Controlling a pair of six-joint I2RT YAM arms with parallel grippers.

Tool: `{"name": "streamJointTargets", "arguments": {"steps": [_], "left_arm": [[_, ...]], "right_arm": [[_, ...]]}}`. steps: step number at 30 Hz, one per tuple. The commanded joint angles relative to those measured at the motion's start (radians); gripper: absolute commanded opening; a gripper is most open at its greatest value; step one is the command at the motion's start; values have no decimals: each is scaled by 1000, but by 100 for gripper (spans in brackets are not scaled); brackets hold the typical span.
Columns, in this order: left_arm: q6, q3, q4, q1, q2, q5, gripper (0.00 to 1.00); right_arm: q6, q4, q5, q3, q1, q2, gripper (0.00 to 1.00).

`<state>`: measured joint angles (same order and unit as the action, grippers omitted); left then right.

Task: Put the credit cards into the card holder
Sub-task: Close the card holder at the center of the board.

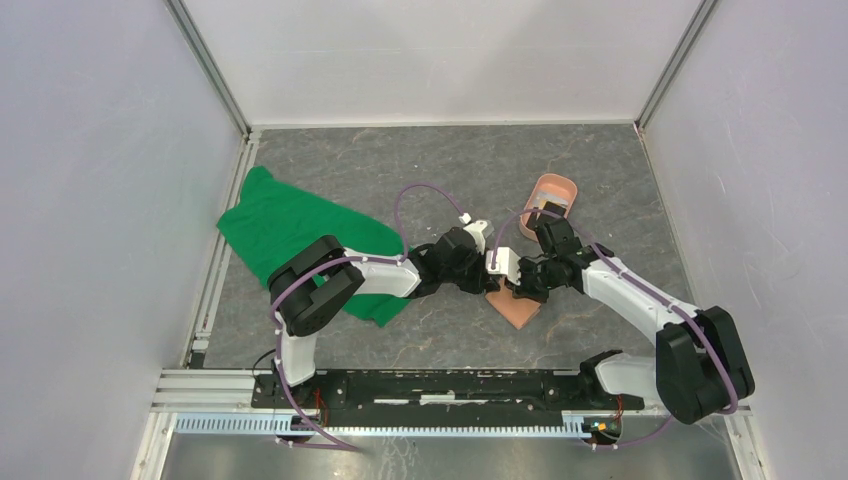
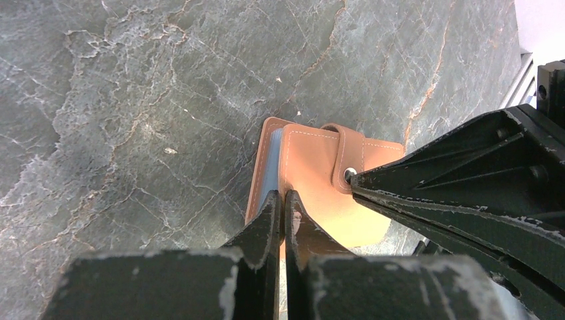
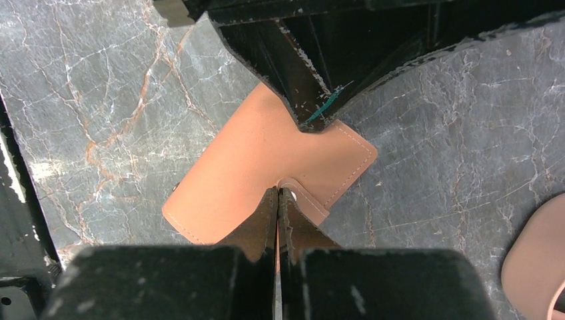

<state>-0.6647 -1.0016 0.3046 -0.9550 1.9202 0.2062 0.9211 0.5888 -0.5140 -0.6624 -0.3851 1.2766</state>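
My left hand (image 2: 284,200) was closed, fingers pinching the near edge of the holder (image 2: 313,167). I judged this was to hold it so that it would not slide. My right hand (image 3: 278,195) was closed too and empty, its tips together at the end of the strap (image 3: 308,203), right by the snap (image 2: 349,175). That looked like a push or pry to pop the snap, since the holder lay folded shut and no card could go in until it opened.

The holder was a flat tan rectangle, smooth and leather-like, with rounded corners and pale stitching along the edges. At its open short end a blue-grey sliver of the pockets (image 2: 270,160) showed. It lay on the surface (image 2: 133,100), grey stone veined with rust and white, between my two arms.

Beyond my right hand stood a salmon-pink oval tray (image 1: 560,182) with something dark in it. I took that for the cards, though it was too small to be sure. A crumpled green cloth (image 1: 290,225) lay well off to my left.
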Motion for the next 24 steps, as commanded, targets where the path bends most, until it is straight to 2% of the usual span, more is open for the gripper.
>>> {"name": "streamJointTargets", "arguments": {"steps": [1, 21, 22, 24], "left_arm": [[-25, 3, -41, -3, 6, -50, 2], [-40, 3, -27, -4, 8, -39, 2], [-39, 2, -27, -4, 5, -36, 2], [-38, -2, -30, -4, -4, -32, 2]], "right_arm": [[22, 132, 99, 109, -19, 45, 0], [89, 174, 128, 139, -17, 69, 0], [91, 179, 117, 133, -18, 67, 1], [84, 186, 90, 107, -17, 55, 16]]}}
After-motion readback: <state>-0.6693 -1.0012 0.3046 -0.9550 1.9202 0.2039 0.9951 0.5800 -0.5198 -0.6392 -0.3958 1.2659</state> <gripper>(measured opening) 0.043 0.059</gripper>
